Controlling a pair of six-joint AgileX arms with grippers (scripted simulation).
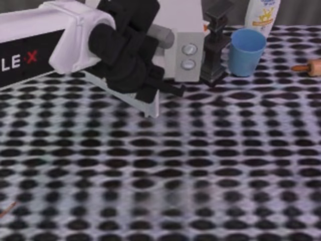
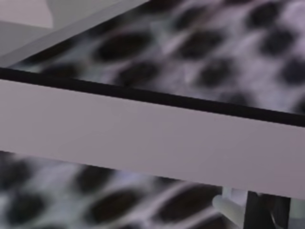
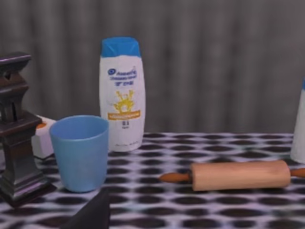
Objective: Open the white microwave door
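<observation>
The white microwave [image 1: 180, 20] stands at the back middle of the table, its two-knob panel [image 1: 189, 56] facing front. The white microwave door [image 1: 150, 106] is swung out from the front at an angle toward the left, and I see it edge-on. My left gripper [image 1: 161, 90] is at the door's free edge and looks shut on it. In the left wrist view the door's white edge [image 2: 143, 133] crosses the whole picture, with a dark fingertip [image 2: 259, 214] beside a small pale bar. My right gripper is outside the top view; only a dark fingertip [image 3: 95, 214] shows.
Right of the microwave stand a dark stand [image 1: 215, 45], a blue cup [image 1: 246, 50] and a white shampoo bottle [image 1: 262, 15]. A wooden rolling pin [image 1: 311, 66] lies at the right edge. The patterned cloth [image 1: 200, 175] covers the table.
</observation>
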